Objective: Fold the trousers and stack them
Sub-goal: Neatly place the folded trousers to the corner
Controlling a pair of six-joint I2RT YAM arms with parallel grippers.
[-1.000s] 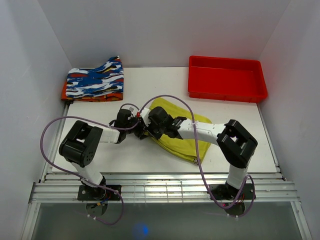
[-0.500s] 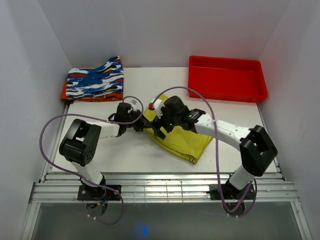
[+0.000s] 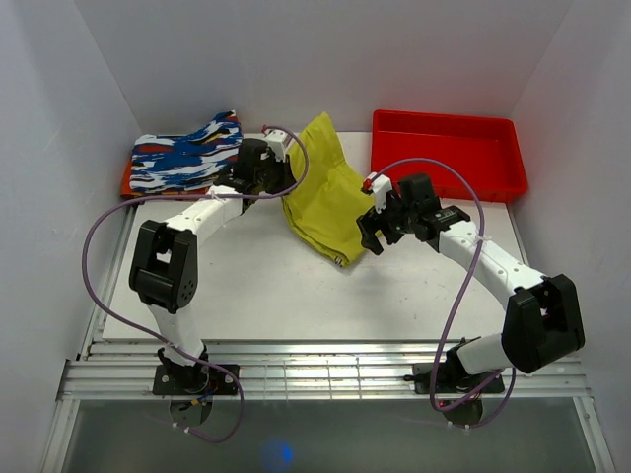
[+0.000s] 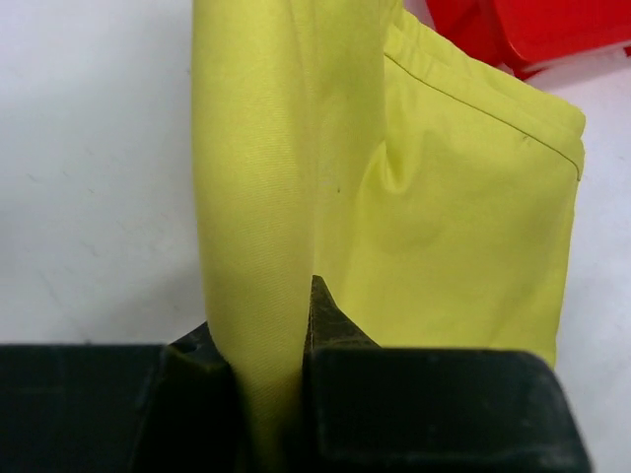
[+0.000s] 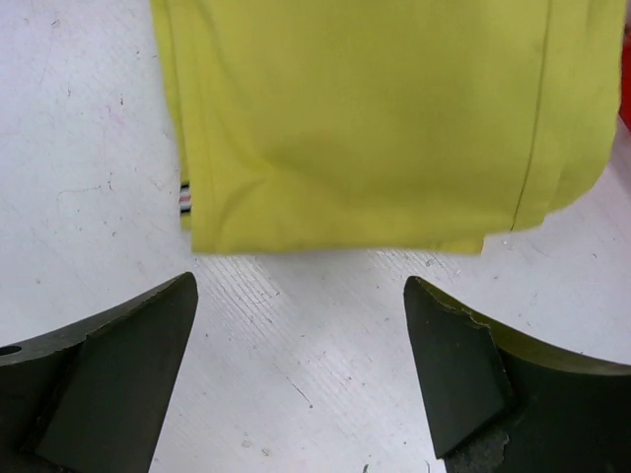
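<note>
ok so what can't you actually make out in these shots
- Left wrist: how many layers of the trousers the left gripper pinches, buried between its jaws; the red tray is cut off by the top edge.
- Top external: that gripper's fingertips, behind the lifted cloth.
- Right wrist: the striped band, only a sliver showing past the fold.

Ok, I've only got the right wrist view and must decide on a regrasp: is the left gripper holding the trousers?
Observer: Yes, the left gripper is shut on a fold of the trousers.
Operator: Where is that end?
Observer: Held up over the far side of the table, beside the folded patterned garment.
Operator: What else is out there?
Observer: A red tray, at the far right corner.
</note>
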